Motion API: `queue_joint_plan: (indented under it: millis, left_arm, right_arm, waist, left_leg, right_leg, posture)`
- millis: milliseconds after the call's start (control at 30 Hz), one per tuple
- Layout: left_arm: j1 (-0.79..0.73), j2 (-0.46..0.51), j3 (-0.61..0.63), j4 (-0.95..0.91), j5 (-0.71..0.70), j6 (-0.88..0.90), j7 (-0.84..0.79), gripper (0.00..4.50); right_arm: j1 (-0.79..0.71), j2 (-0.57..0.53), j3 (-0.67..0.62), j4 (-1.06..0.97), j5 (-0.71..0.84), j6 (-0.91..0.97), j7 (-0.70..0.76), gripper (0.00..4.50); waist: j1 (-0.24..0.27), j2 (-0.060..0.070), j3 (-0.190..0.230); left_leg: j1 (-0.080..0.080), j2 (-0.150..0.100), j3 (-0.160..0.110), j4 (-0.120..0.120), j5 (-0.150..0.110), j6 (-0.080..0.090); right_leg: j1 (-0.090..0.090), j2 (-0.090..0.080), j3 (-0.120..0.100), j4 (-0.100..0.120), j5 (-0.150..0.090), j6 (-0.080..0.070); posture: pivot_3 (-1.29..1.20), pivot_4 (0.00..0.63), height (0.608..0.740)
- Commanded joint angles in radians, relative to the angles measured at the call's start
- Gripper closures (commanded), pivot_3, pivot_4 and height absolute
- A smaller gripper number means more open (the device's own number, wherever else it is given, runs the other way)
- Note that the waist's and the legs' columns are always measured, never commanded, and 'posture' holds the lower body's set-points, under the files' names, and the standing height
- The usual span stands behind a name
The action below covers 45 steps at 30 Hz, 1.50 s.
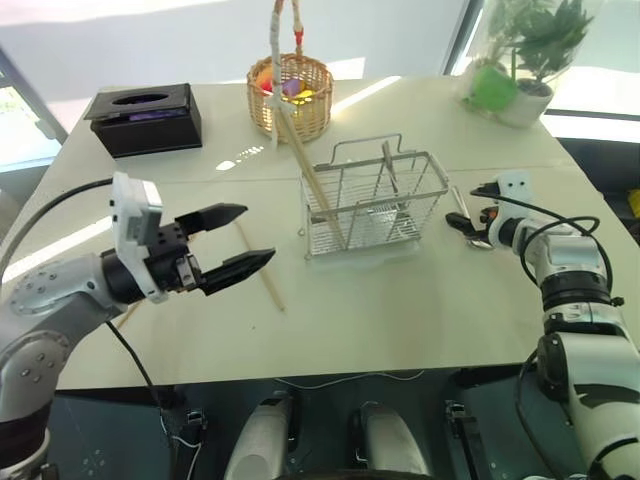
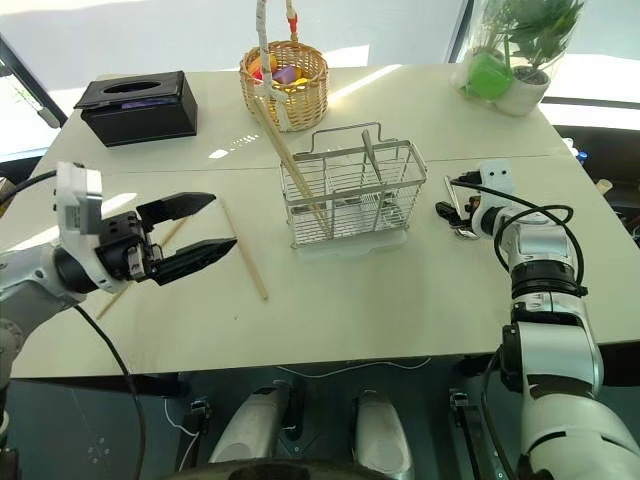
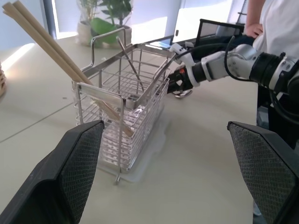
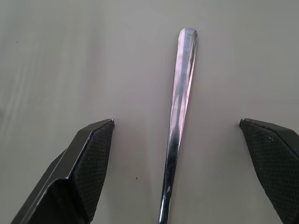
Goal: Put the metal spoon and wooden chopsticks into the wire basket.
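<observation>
My right gripper [image 4: 176,154] is spread wide over the metal spoon [image 4: 180,107], which lies flat on the table [image 1: 420,310] just right of the wire basket [image 1: 375,205]. Left gripper [image 1: 235,245] also gapes empty, near two wooden chopsticks [image 1: 262,270] on the tabletop; others lean in the basket. Behind sit a wicker basket [image 1: 290,95], tissue box [image 1: 145,120], potted plant [image 1: 525,60]; the left wrist view adds a person [image 3: 275,23] standing beyond.

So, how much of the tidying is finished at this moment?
Done: two wooden chopsticks lean in the wire basket. In hand: the open right tool straddles the metal spoon on the table, not yet gripping it. Left: that spoon and two chopsticks lying by the open, empty left tool.
</observation>
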Motion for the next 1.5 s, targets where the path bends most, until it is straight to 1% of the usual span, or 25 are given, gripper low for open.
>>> queue_joint_plan:
  millis: [33, 167, 200, 267, 300, 367, 400, 467, 500, 767, 900, 967, 1033, 1167, 1300, 1433, 1500]
  left_arm:
    - [-0.002, 0.013, 0.028, -0.021, -0.005, -0.014, -0.011, 0.0]
    - [-0.009, 0.002, 0.019, -0.018, -0.002, -0.02, -0.006, 0.0]
    - [-0.01, -0.001, 0.012, -0.019, 0.002, -0.022, -0.004, 0.0]
    - [-0.011, -0.006, 0.005, -0.02, 0.009, -0.027, -0.004, 0.0]
    - [-0.012, -0.008, 0.003, -0.02, 0.011, -0.028, -0.003, 0.0]
    - [-0.014, -0.01, 0.0, -0.02, 0.014, -0.031, -0.002, 0.0]
    - [-0.015, -0.011, -0.001, -0.02, 0.015, -0.031, -0.001, 0.0]
    - [-0.016, -0.012, -0.001, -0.019, 0.016, -0.032, -0.004, 0.0]
    - [-0.016, -0.012, -0.001, -0.019, 0.017, -0.032, -0.005, 0.0]
    - [-0.014, -0.019, -0.001, -0.019, 0.025, -0.031, -0.008, 0.0]
    - [-0.009, -0.017, 0.007, -0.014, 0.021, -0.028, -0.015, 0.0]
    - [-0.007, -0.015, 0.008, -0.012, 0.021, -0.026, -0.019, 0.0]
    - [-0.009, -0.013, 0.007, -0.002, 0.026, -0.027, -0.026, 0.0]
    - [-0.021, -0.018, -0.009, 0.029, 0.05, -0.036, -0.04, 0.0]
    - [-0.04, -0.031, -0.031, 0.065, 0.08, -0.047, -0.054, 0.0]
    - [-0.071, -0.043, -0.052, 0.103, 0.104, -0.065, -0.067, 0.0]
    - [-0.087, -0.048, -0.058, 0.115, 0.112, -0.068, -0.074, 0.0]
  right_arm:
    - [0.002, -0.003, 0.012, 0.005, -0.014, 0.037, 0.016, 0.06]
    - [0.016, -0.014, 0.021, -0.023, -0.026, 0.035, 0.029, 0.06]
    - [0.021, -0.012, 0.013, -0.029, -0.024, 0.036, 0.019, 0.28]
    - [0.027, -0.01, -0.002, -0.035, -0.019, 0.032, 0.006, 0.91]
    - [0.033, -0.012, -0.002, -0.041, -0.019, 0.028, 0.011, 1.36]
    - [0.041, -0.016, -0.002, -0.051, -0.021, 0.028, 0.011, 2.47]
    - [0.043, -0.016, -0.004, -0.054, -0.021, 0.029, 0.009, 2.91]
    - [0.047, -0.017, -0.006, -0.059, -0.02, 0.03, 0.009, 4.05]
    - [0.048, -0.018, -0.005, -0.061, -0.021, 0.031, 0.009, 4.42]
    - [0.047, -0.028, -0.007, -0.064, -0.027, 0.052, -0.003, 4.47]
    - [0.024, -0.045, -0.067, -0.092, -0.016, 0.013, -0.089, 4.47]
    - [0.019, -0.053, -0.107, -0.142, -0.014, -0.021, -0.159, 4.47]
    - [0.012, -0.037, -0.17, -0.233, 0.015, -0.062, -0.231, 4.47]
    - [0.011, 0.049, -0.267, -0.494, 0.09, -0.113, -0.336, 4.47]
    - [-0.008, 0.163, -0.29, -0.711, 0.173, -0.136, -0.378, 4.47]
    - [-0.05, 0.284, -0.288, -0.821, 0.277, -0.161, -0.388, 4.47]
    - [-0.061, 0.342, -0.276, -0.845, 0.323, -0.177, -0.379, 4.47]
  waist:
    - [0.0, 0.0, 0.0]
    - [0.0, 0.0, 0.0]
    - [0.0, 0.0, 0.0]
    - [0.001, 0.0, 0.0]
    - [0.001, 0.0, 0.0]
    - [0.002, 0.0, 0.0]
    - [0.003, 0.0, 0.0]
    - [0.003, 0.0, 0.0]
    - [0.003, 0.0, 0.0]
    - [0.003, 0.0, 0.0]
    - [0.007, 0.0, 0.0]
    - [0.007, 0.001, 0.0]
    - [0.004, 0.002, 0.001]
    - [-0.004, 0.004, 0.002]
    - [-0.004, 0.004, 0.002]
    - [0.002, 0.004, 0.002]
    - [0.004, 0.004, 0.002]
  left_leg:
    - [0.0, 0.0, 0.0, 0.0, 0.0, 0.0]
    - [0.0, 0.0, 0.0, 0.0, 0.0, 0.0]
    - [0.0, 0.0, 0.0, 0.0, 0.0, 0.0]
    - [0.0, 0.0, 0.0, 0.0, 0.0, 0.0]
    - [0.0, 0.0, 0.0, -0.001, 0.0, 0.0]
    - [0.0, 0.0, 0.0, 0.0, 0.0, 0.0]
    - [0.0, 0.0, 0.0, 0.0, 0.0, 0.0]
    - [0.0, 0.0, 0.0, 0.0, 0.0, 0.0]
    - [0.0, 0.0, 0.0, 0.0, 0.0, 0.0]
    - [0.0, 0.0, 0.0, 0.0, 0.0, 0.0]
    - [0.0, 0.0, 0.0, 0.0, 0.0, 0.0]
    - [-0.001, 0.0, 0.0, 0.0, 0.0, 0.0]
    - [-0.002, 0.0, 0.0, 0.0, 0.0, 0.0]
    - [-0.002, 0.001, 0.002, -0.003, 0.0, -0.001]
    - [-0.001, 0.003, 0.002, -0.005, 0.001, -0.002]
    - [-0.001, 0.003, 0.002, -0.003, 0.001, -0.002]
    - [-0.001, 0.002, 0.002, -0.002, 0.001, -0.002]
  right_leg:
    - [0.0, 0.0, 0.0, 0.0, 0.0, 0.0]
    - [0.0, 0.0, 0.0, 0.0, 0.0, 0.0]
    - [0.0, 0.0, 0.0, 0.0, 0.0, 0.0]
    - [0.0, 0.0, 0.0, 0.0, 0.0, 0.0]
    - [0.0, 0.0, 0.0, 0.0, 0.0, 0.0]
    - [0.0, 0.0, 0.0, 0.0, 0.0, 0.0]
    - [0.0, 0.0, 0.0, 0.0, 0.0, 0.0]
    - [0.0, 0.0, 0.0, 0.0, 0.0, 0.0]
    - [0.0, 0.0, 0.0, 0.0, 0.0, 0.0]
    - [0.0, 0.0, 0.0, 0.0, 0.0, 0.0]
    - [0.0, 0.0, 0.0, 0.0, 0.0, 0.0]
    - [-0.001, -0.001, 0.0, 0.0, 0.0, 0.0]
    - [-0.002, 0.0, 0.0, 0.0, 0.0, 0.0]
    - [-0.004, 0.001, 0.0, 0.0, 0.0, 0.0]
    - [-0.004, 0.003, 0.0, 0.002, 0.0, 0.0]
    - [-0.004, 0.002, 0.001, 0.003, 0.0, 0.0]
    - [-0.004, 0.002, 0.001, 0.003, 0.001, 0.0]
  posture:
    - [0.0, 0.15, 0.74]
    - [0.0, 0.15, 0.74]
    - [0.0, 0.15, 0.74]
    - [0.0, 0.15, 0.74]
    - [0.0, 0.15, 0.74]
    - [0.0, 0.15, 0.74]
    - [0.0, 0.15, 0.74]
    - [0.0, 0.15, 0.74]
    - [0.0, 0.15, 0.74]
    - [0.0, 0.15, 0.74]
    - [0.0, 0.15, 0.74]
    - [0.0, 0.15, 0.74]
    - [0.0, 0.15, 0.74]
    - [0.0, 0.15, 0.74]
    - [0.0, 0.15, 0.74]
    - [0.0, 0.15, 0.74]
    - [0.0, 0.15, 0.74]
